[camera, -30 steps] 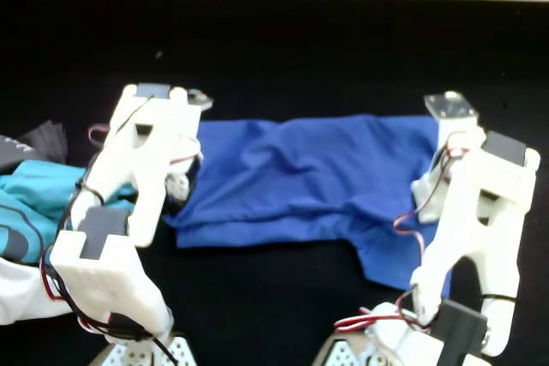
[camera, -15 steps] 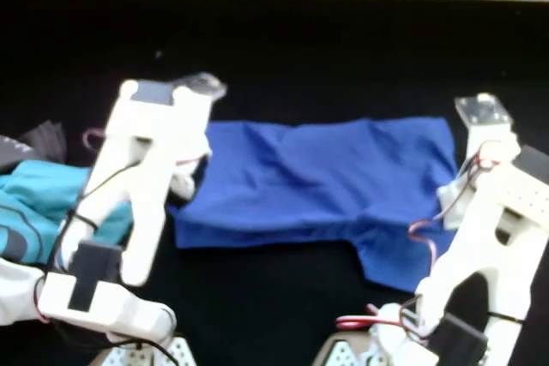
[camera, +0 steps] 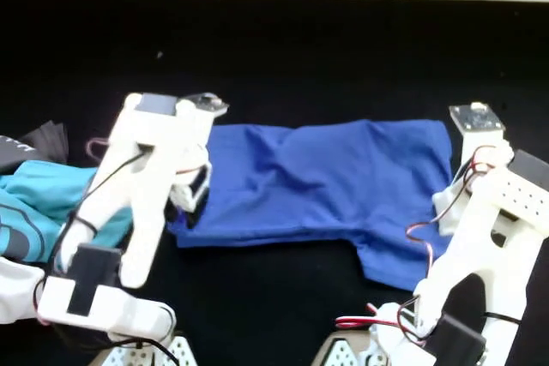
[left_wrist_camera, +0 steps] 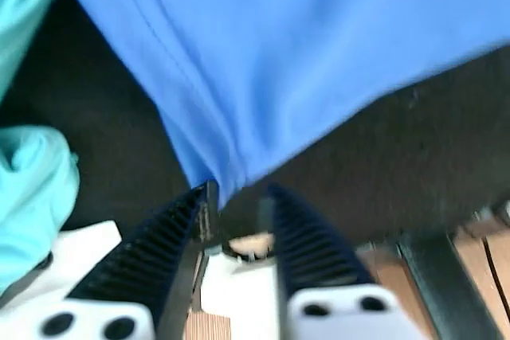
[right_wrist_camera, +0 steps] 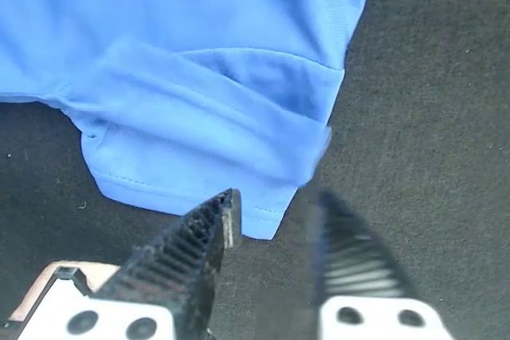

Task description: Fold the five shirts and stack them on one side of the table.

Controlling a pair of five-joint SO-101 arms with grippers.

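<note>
A blue shirt (camera: 317, 182) lies crosswise on the black table (camera: 283, 49), partly folded, with one sleeve (right_wrist_camera: 199, 149) sticking out toward the near right. My left gripper (camera: 190, 199) hovers at the shirt's left edge. In the left wrist view this gripper (left_wrist_camera: 241, 193) is narrowly open, and a corner of the blue shirt (left_wrist_camera: 263, 61) reaches down to its fingertips. My right gripper (camera: 443, 212) is at the shirt's right edge. In the right wrist view it (right_wrist_camera: 275, 201) stands open just above the sleeve's hem, with nothing between its fingers.
A teal shirt (camera: 34, 203) is bunched at the left edge beside the left arm, with white cloth (camera: 13, 293) below it and a dark garment (camera: 43, 139) behind it. The black table is bare behind the blue shirt.
The blue shirt has been drawn out to the right and lies flatter. The right arm has shifted right, and the left arm has shifted slightly.
</note>
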